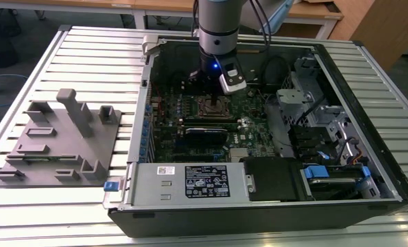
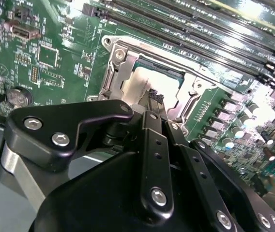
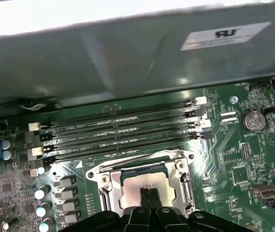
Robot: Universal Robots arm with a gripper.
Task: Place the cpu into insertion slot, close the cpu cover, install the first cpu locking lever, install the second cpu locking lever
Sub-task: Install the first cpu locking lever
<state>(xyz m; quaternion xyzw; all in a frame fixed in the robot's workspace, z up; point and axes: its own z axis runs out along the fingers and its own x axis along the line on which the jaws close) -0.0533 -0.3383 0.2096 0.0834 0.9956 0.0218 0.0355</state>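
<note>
The insertion slot sits in the middle of the green motherboard inside the open computer case. In both wrist views the cpu lies in it, dull silver, framed by the silver cpu cover, which appears to lie flat around it. My gripper points down over the cpu's middle, black fingers pressed together with nothing between them, tips at or just above the metal top. I cannot tell how the locking levers stand.
Long black memory slots run beside the socket, with the grey case wall beyond them. A power supply and drive cage fill the case's other sides. A grey fixture block stands on the slatted table at the exterior view's left.
</note>
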